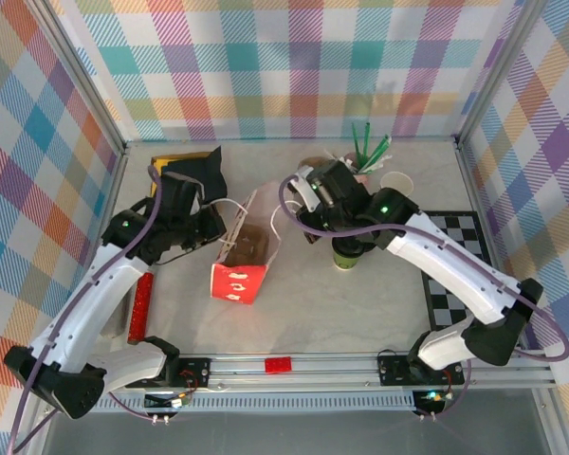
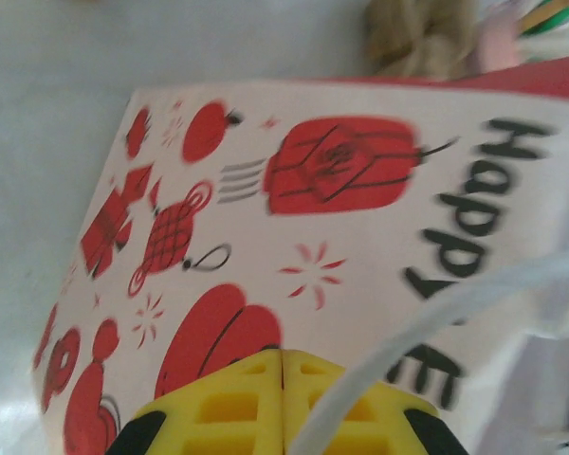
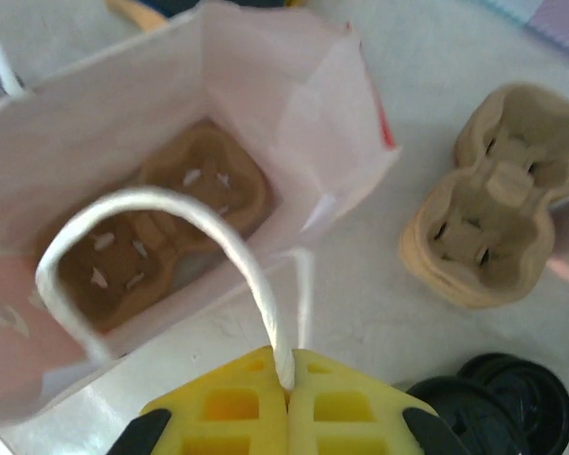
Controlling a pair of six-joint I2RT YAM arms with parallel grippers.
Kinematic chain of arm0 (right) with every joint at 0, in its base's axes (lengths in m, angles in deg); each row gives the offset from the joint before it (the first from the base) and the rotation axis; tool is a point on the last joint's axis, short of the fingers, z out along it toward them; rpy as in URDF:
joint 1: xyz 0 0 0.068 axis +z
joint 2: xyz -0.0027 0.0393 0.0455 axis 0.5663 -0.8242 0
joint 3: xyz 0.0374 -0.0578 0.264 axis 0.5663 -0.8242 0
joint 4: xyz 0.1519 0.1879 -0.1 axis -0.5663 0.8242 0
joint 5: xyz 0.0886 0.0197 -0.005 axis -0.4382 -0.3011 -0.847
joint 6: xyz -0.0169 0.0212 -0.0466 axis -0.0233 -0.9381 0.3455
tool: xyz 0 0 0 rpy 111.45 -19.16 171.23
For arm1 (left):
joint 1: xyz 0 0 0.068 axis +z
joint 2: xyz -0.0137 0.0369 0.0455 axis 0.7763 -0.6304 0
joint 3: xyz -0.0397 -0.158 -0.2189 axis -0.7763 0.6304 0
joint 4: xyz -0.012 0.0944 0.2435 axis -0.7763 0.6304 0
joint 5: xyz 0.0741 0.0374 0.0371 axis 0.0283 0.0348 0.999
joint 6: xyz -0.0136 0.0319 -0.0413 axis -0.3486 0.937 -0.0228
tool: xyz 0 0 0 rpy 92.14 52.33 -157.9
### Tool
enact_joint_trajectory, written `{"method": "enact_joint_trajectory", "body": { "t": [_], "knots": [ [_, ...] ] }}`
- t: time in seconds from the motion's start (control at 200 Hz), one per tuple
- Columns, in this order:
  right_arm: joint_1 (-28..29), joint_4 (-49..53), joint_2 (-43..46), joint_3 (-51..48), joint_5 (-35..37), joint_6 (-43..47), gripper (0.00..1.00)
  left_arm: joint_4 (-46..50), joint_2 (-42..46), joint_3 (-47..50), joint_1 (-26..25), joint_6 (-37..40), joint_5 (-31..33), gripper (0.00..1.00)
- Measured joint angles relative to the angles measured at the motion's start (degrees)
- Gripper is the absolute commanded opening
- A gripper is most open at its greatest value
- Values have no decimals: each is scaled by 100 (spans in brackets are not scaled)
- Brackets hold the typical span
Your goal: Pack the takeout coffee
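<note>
The paper bag [image 1: 242,256] could be tipping or tearing, because both claws are holding only thin string. The left claw [image 2: 283,355], at the bag's 9 o'clock, is pinching tight together on the left handle [image 2: 436,318]. The right claw [image 3: 289,365], at the bag's 2 o'clock, is pinching tight together on the right handle [image 3: 152,194]. The takeout coffee [image 1: 346,256] is standing on the table [image 1: 341,313] at the bag's 3 o'clock, under the right arm [image 1: 446,256], and is not sitting in the bag yet.
</note>
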Motion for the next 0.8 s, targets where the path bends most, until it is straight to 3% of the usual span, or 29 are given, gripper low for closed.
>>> {"method": "enact_joint_trajectory", "body": {
  "t": [0.185,0.4,0.54,0.8],
  "knots": [
    [0,-63,39,396,-105,2,0,17,-66,-938,-4,2,146,0],
    [0,-203,251,-13,-105,7,0,-74,291,-109,-4,-68,201,0],
    [-2,-76,-48,249,-122,33,1,37,-210,-503,-4,-33,282,0],
    [-26,-98,-192,916,-42,319,1,-155,-236,-894,-2,240,404,0]
  ]
}}
